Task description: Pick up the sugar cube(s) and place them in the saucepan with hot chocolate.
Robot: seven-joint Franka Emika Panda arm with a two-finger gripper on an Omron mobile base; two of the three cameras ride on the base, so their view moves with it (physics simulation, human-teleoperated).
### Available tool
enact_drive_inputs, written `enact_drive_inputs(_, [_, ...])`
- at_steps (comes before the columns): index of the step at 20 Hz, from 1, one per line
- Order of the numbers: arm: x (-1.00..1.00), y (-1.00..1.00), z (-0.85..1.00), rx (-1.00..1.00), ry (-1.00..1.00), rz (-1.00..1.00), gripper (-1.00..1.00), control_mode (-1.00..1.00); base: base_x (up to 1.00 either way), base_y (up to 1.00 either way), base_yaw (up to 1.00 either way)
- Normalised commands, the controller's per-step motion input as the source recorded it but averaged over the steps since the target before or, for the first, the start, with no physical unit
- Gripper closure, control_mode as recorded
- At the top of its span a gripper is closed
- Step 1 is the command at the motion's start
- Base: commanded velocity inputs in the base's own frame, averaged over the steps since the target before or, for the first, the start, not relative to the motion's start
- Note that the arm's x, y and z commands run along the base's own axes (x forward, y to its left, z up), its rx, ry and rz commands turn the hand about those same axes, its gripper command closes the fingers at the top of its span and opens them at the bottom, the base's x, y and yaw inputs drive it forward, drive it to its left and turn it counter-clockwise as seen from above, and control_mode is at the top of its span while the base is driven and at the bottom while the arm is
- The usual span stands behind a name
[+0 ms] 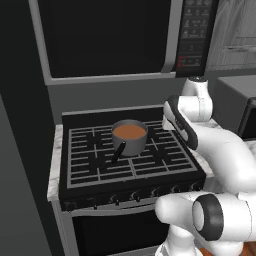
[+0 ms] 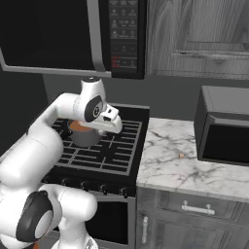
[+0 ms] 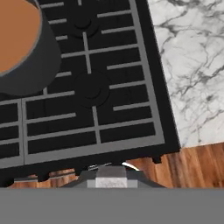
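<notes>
White arm (image 1: 220,150) nearest, pincer (image 2: 113,122) pressed together beside saucepan (image 1: 130,138) of hot chocolate (image 1: 129,131).

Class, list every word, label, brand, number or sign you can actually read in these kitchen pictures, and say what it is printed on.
No text can be read in any view.
Microwave control panel: rows of pale button markings and a red patch, too small and blurred to read.
Stove, saucepan, toaster oven: no lettering visible.

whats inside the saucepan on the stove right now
The saucepan holds smooth orange-brown hot chocolate close to the rim. No sugar cube shows on its surface; anything below is hidden by the opaque liquid.
</notes>
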Motion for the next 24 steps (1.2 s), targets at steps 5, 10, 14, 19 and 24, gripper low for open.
enact_drive_inputs(5, [0.00,0.47,-0.01,0.00,-0.17,0.11,1.00,-1.00,0.00,0.00,0.00])
enact_drive_inputs(10, [0.00,0.53,-0.07,0.00,-0.28,0.09,1.00,-1.00,0.00,0.00,0.00])
enact_drive_inputs(14, [0.01,0.46,-0.11,0.00,-0.33,0.07,1.00,-1.00,0.00,0.00,0.00])
enact_drive_inputs(19, [0.03,0.43,0.00,0.00,-0.30,0.08,1.00,-1.00,0.00,0.00,0.00])
enact_drive_inputs(24, [0.00,0.35,0.09,0.00,-0.12,0.03,1.00,-1.00,0.00,0.00,0.00])
